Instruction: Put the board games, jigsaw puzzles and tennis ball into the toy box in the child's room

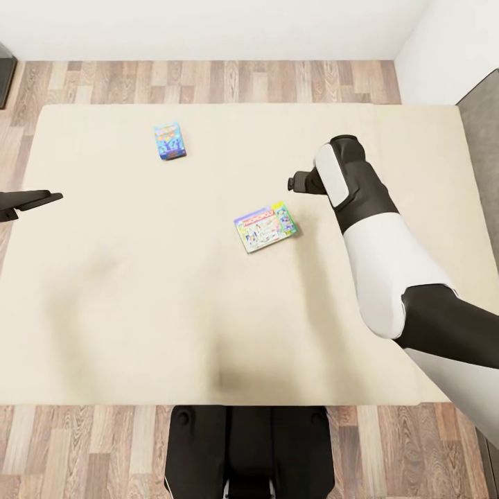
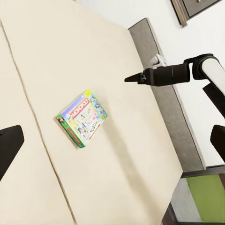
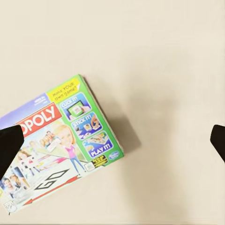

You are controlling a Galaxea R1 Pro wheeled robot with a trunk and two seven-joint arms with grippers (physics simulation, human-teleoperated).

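Two games lying on the bed, my right gripper hovering by the white one.

The white game point(image 1: 265, 226) is lying flat mid-bed point(image 1: 125, 305), the teal game point(image 1: 170, 141) well apart toward the far edge. I am holding my right gripper point(image 1: 294, 183) wide open just beside the white game; my left gripper's point(image 1: 38, 199) spread I cannot tell.

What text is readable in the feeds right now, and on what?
"MONOPOLY": red banner, white board game.
"MAKE YOUR OWN GAME!": its yellow corner tag.
"CLICK IT!", "STICK IT!", "PLAY IT!": its green side panel.
Its bottom small print: too small.
Teal-blue board game: blurred, unreadable.
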